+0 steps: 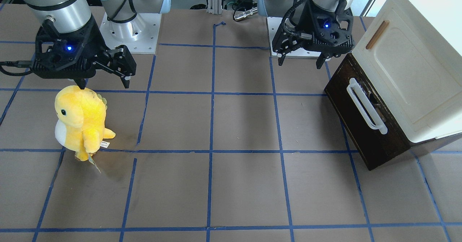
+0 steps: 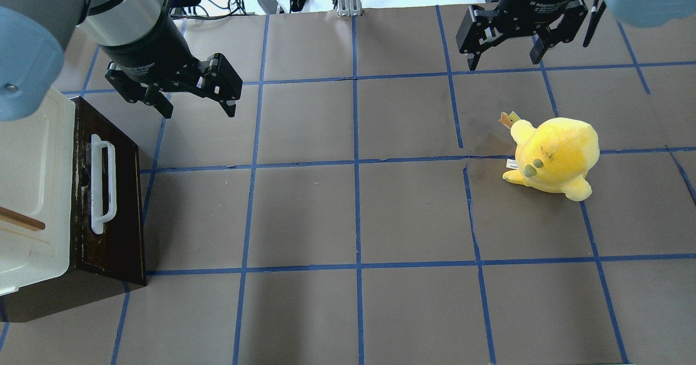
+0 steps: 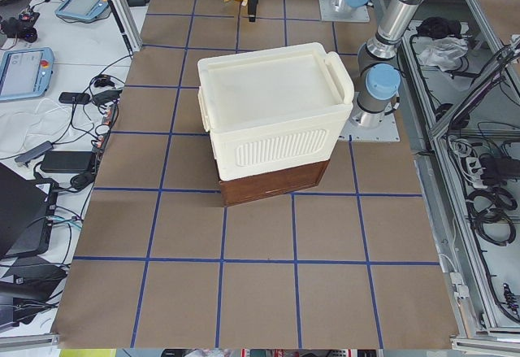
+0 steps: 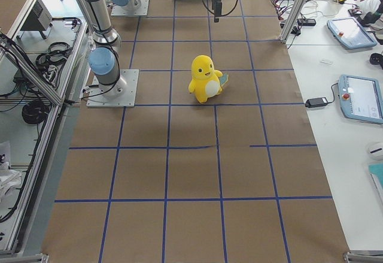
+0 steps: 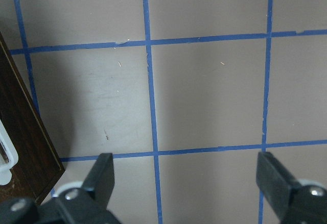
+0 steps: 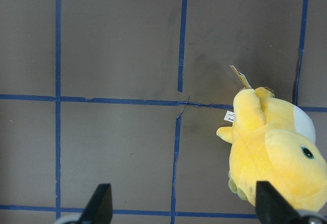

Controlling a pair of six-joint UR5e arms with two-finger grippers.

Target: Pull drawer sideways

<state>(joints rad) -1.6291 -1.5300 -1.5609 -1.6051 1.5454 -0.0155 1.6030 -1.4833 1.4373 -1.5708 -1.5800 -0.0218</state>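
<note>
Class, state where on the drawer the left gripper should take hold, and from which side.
Grip the white handle mid-length on the drawer front. It stands off the dark wood, leaving finger room behind. The open left gripper should probably approach from the drawer's front, jaws straddling the bar.

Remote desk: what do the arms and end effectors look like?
The left arm and right arm are silver tubes with pale blue joint caps. The left end effector and right end effector are black, two-fingered, white-lettered, with a blue light and black cable at each wrist.
</note>
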